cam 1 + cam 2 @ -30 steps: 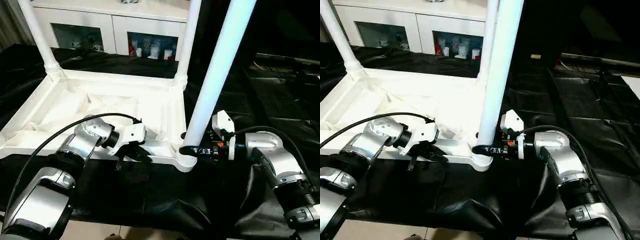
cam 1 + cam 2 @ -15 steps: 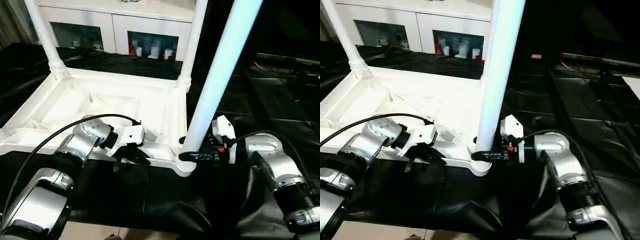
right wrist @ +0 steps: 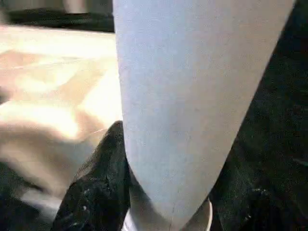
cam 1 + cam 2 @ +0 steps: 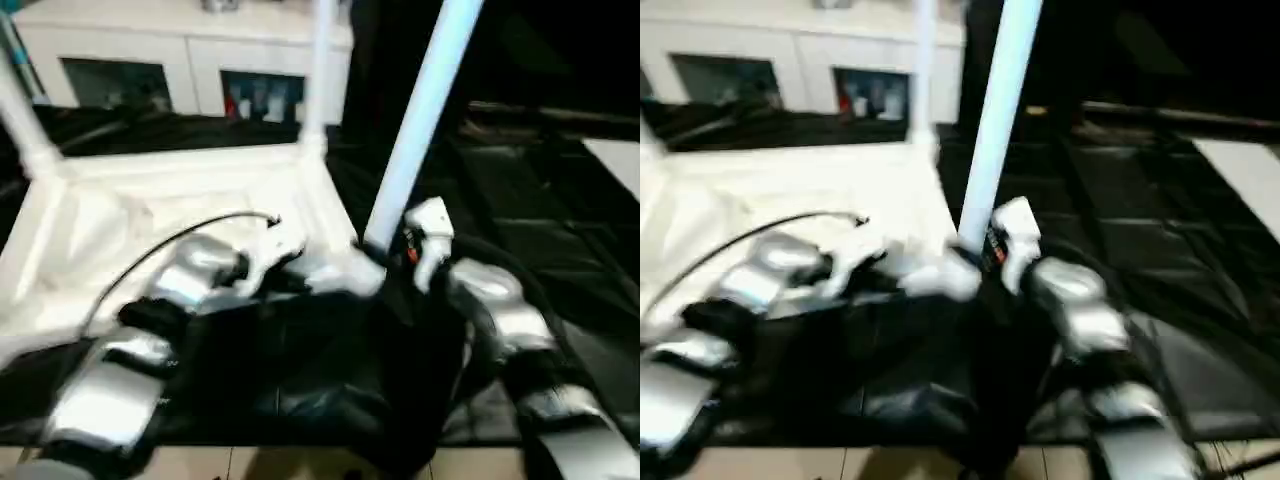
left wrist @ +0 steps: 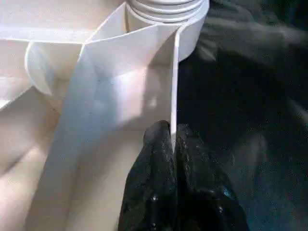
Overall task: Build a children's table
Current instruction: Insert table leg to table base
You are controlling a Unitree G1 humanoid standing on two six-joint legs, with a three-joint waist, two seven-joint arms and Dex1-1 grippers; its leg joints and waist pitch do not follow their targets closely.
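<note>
The left pincer (image 5: 171, 139) is pinched closed on the thin upright rim of the children's table top (image 4: 150, 210), its two black fingertips pressed against either face of that wall, just short of the rounded corner socket (image 5: 166, 14). The right pincer (image 3: 166, 192) is clamped around the base of a white leg (image 4: 415, 120), one black finger (image 3: 98, 183) lying against the tube right above the socket collar. That leg rises from the near right corner of the top, leaning slightly to the right. The top lies underside up on the black-draped worktop (image 4: 540, 190), with two more legs standing in its far corners. A white cabinet (image 4: 190, 60) stands behind.
</note>
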